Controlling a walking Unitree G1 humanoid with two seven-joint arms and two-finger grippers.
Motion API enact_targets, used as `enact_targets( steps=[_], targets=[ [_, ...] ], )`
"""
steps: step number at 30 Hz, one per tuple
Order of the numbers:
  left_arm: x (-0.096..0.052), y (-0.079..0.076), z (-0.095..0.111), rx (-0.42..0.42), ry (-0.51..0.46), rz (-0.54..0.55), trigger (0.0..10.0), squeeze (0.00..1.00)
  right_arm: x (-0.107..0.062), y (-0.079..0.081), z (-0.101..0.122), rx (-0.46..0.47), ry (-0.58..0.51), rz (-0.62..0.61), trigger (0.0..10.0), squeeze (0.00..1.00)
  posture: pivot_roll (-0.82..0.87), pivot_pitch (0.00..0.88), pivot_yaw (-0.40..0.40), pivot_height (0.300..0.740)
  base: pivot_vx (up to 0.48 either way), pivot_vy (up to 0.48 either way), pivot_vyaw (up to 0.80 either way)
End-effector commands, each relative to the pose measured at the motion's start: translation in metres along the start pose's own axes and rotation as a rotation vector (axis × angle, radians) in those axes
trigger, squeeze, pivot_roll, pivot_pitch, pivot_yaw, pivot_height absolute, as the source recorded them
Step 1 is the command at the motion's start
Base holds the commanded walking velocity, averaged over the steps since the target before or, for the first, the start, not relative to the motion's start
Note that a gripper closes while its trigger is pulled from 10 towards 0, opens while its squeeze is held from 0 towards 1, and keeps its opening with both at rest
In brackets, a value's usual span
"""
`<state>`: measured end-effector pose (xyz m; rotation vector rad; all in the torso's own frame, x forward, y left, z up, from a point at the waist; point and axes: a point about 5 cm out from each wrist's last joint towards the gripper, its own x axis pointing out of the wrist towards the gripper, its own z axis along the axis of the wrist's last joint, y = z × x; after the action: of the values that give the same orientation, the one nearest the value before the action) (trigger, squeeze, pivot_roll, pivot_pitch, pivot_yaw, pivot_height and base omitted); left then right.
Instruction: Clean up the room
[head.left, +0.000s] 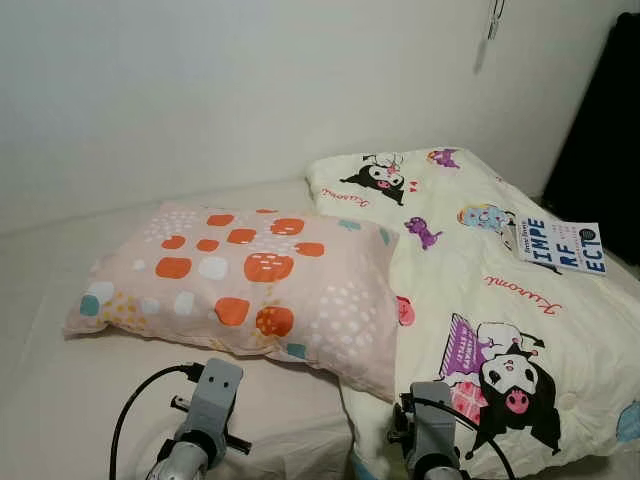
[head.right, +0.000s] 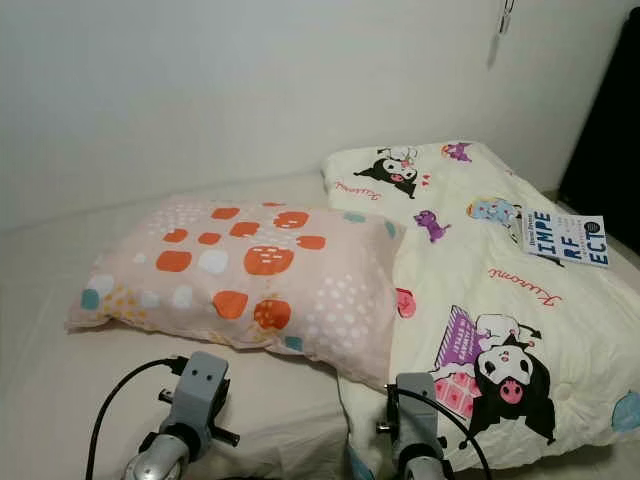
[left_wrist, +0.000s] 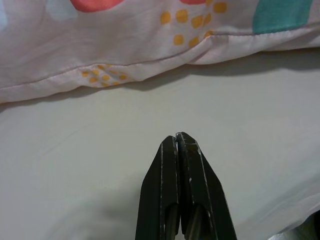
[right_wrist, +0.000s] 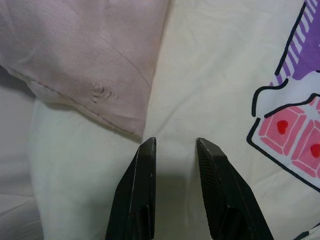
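The left end effector (left_wrist: 176, 142) is pressed together over the bed (head.left: 40, 400); the right end effector (right_wrist: 175, 145) is spread above the quilt (right_wrist: 210, 75). The pillow (head.left: 240, 275) should be gripped by its corner and lifted gently.

Soft, even indoor light is falling across both eye views, leaving the wall (head.left: 200, 90) dull and slightly grainy. The pillow (head.left: 240, 280) is casting only a faint shadow along its lower edge. The wrist views are looking sharp and evenly lit, without glare.
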<state>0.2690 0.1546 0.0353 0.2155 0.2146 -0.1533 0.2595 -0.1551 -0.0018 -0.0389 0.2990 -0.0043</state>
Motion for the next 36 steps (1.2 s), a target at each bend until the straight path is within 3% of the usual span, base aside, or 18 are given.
enact_targets(
  steps=[1,8,36],
  targets=[
    [-0.0036,0.0027,-0.0069,0.016,0.037,-0.007,10.0,0.0,-0.0013,0.0011,-0.0023,0.033,0.017,0.0,10.0,0.0,0.05,0.156,0.023,0.597,0.0,0.0,0.0],
    [-0.0042,0.002,-0.0076,0.014,0.041,-0.008,10.0,0.0,-0.0014,0.0004,-0.0022,0.05,0.018,0.0,10.0,0.0,0.05,0.156,0.022,0.573,0.0,0.0,0.0],
    [-0.0039,0.0033,-0.0072,0.017,0.044,-0.014,10.0,0.0,-0.0018,0.0016,-0.0042,0.049,0.034,0.0,10.0,0.0,0.05,0.157,0.028,0.573,0.0,0.0,0.0]
  ],
)
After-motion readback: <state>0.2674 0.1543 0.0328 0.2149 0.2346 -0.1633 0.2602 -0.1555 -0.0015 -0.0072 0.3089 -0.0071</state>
